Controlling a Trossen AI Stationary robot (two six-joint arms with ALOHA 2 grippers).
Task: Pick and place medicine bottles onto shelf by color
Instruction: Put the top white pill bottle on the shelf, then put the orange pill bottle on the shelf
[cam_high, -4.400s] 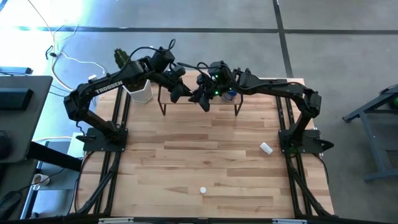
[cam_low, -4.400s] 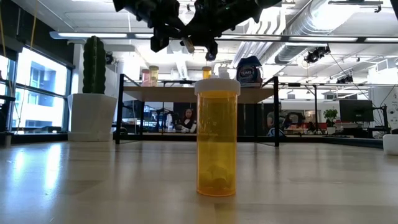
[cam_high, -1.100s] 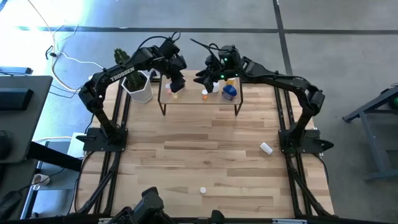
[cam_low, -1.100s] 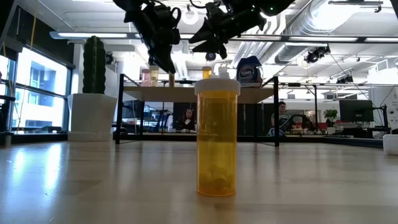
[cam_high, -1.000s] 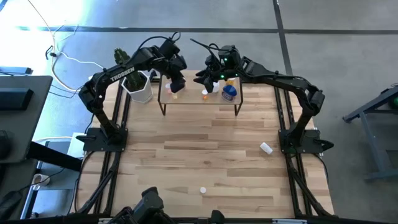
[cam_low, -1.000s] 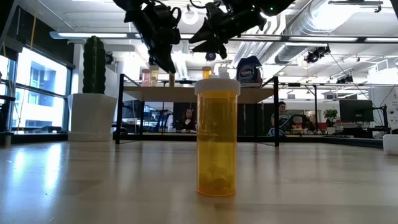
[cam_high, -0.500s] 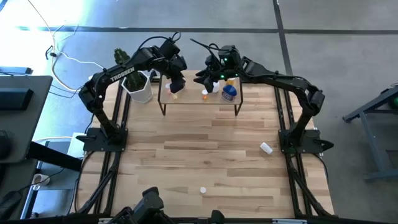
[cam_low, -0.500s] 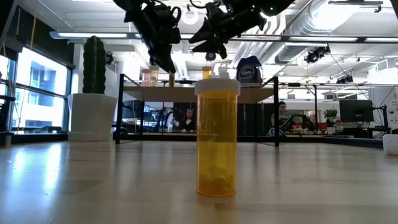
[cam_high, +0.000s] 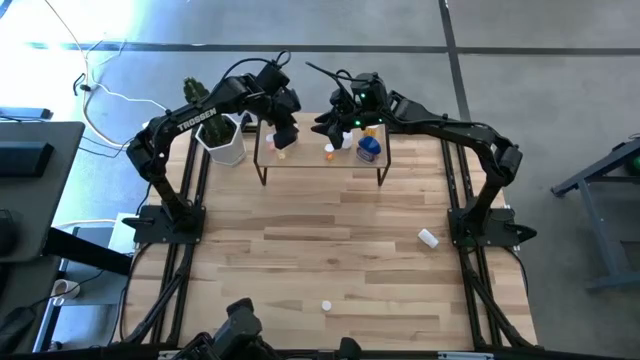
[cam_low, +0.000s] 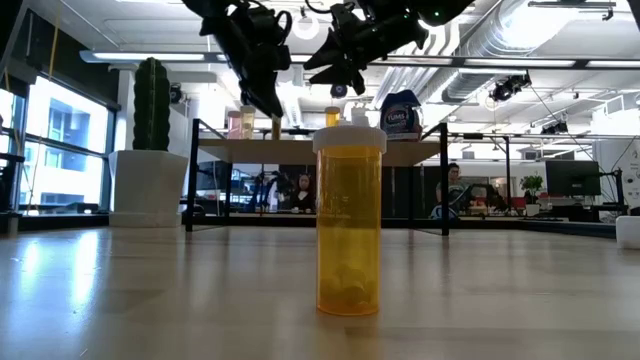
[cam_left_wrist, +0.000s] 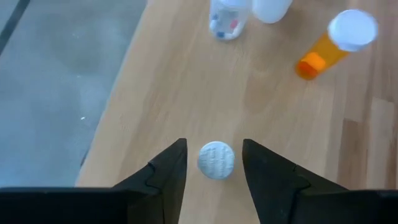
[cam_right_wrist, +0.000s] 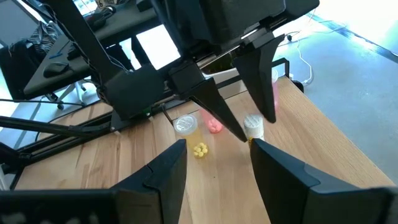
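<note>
The light-wood shelf (cam_high: 320, 160) stands at the table's far edge with several small bottles on it, among them an orange one (cam_high: 329, 152) and a squat blue one (cam_high: 368, 150). My left gripper (cam_left_wrist: 214, 163) hangs open over the shelf's left part. Its fingers stand on either side of a white-capped bottle (cam_left_wrist: 216, 160) that rests upright on the board, a narrow gap on each side. My right gripper (cam_right_wrist: 217, 163) hovers open above the shelf's middle (cam_high: 334, 128), holding nothing. Another orange bottle (cam_low: 348, 220) stands near the table's front edge.
A white cactus pot (cam_high: 226, 146) stands left of the shelf. A white bottle (cam_high: 428, 238) lies on the table near the right arm's base. Beside the left gripper on the shelf stand a clear bottle (cam_left_wrist: 227, 18) and an orange one (cam_left_wrist: 336, 45).
</note>
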